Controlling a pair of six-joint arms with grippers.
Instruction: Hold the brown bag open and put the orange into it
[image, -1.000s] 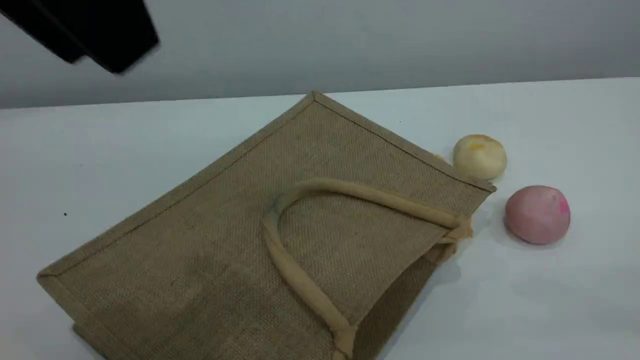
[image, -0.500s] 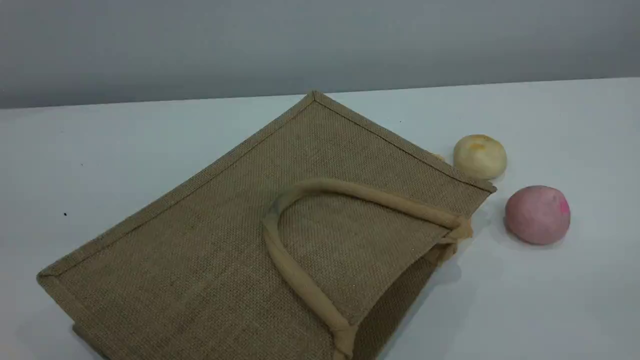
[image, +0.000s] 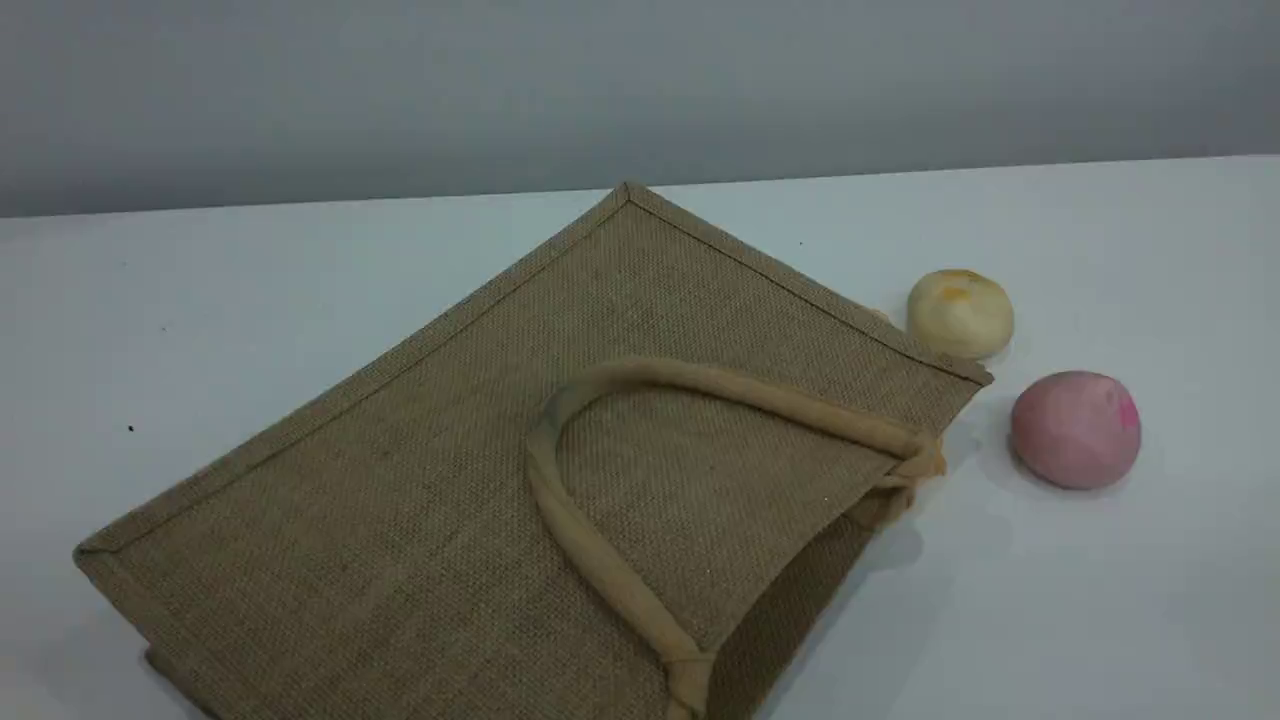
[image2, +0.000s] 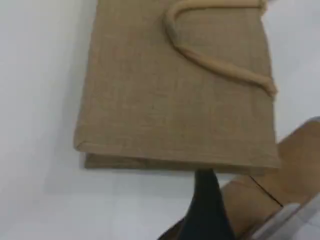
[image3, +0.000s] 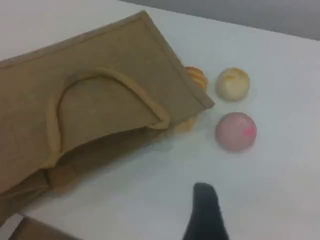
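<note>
Both sets of jaws released, nothing held; left gripper hovers off the brown bag bottom edge, right gripper over bare table. Bag lies flat. Orange mostly hidden behind its corner, beside cream bun and pink ball.

The brown bag covers the orange; bare table lies right.

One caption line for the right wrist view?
Flat brown woven jute bag, pale round bun and pink ball on white table.
</note>
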